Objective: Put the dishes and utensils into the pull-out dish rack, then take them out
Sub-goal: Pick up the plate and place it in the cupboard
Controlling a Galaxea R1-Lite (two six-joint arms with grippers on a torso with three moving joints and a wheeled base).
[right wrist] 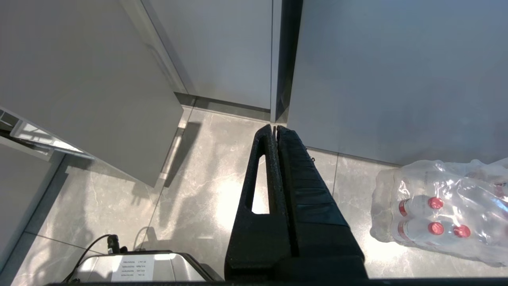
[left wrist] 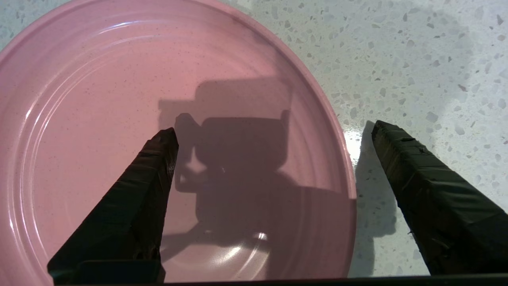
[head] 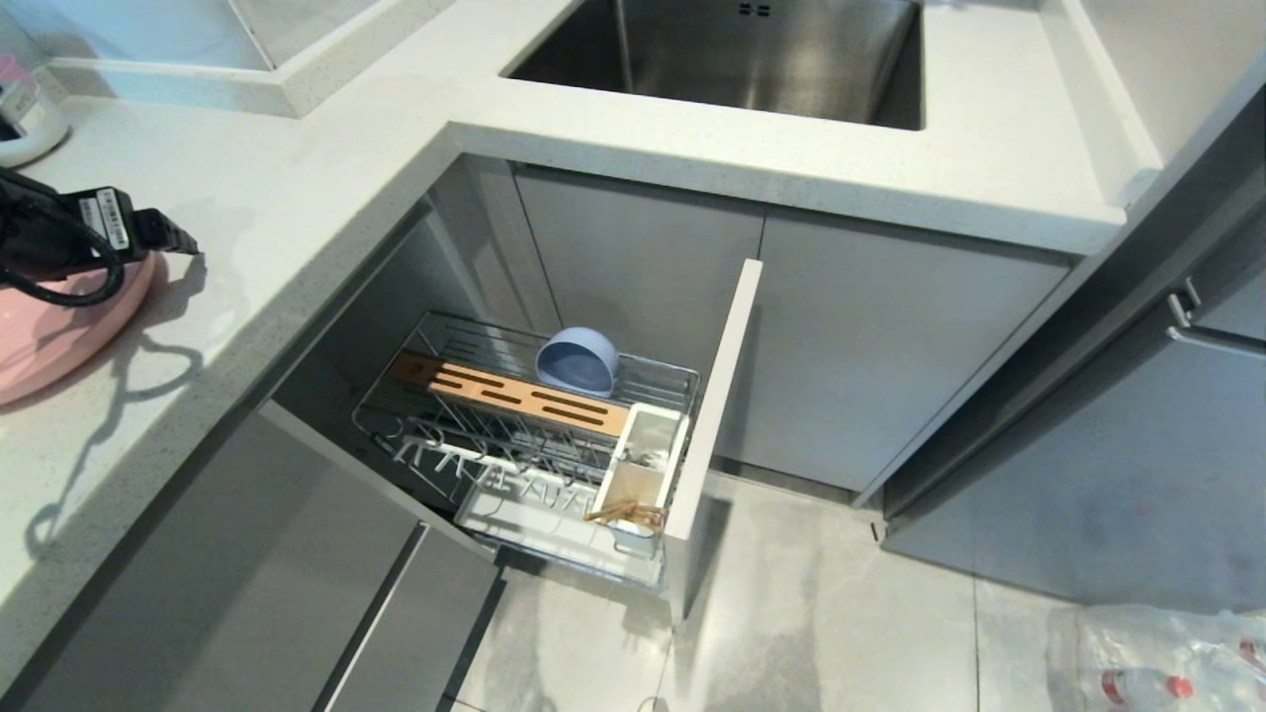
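The pink plate (head: 49,326) (left wrist: 119,119) lies flat on the speckled counter at the far left. My left arm (head: 59,247) hangs over it. My left gripper (left wrist: 274,131) is open wide and straddles the plate's rim, one finger (left wrist: 151,174) over the plate and the other over the counter, holding nothing. The pull-out dish rack (head: 682,381) stands drawn out below the counter. In it the pale blue bowl (head: 579,361) rests on edge behind the wooden strip (head: 514,396). The chopsticks (head: 623,514) lie in the white caddy (head: 678,435). My right gripper (right wrist: 274,128) is shut, parked over the floor.
The rack's narrow front panel (head: 722,396) juts out to the right of the basket. A steel sink (head: 742,49) is set in the counter behind. Grey cabinet fronts (head: 396,613) flank the rack. A shrink-wrapped pack of bottles (head: 1157,653) (right wrist: 436,214) lies on the floor at the right.
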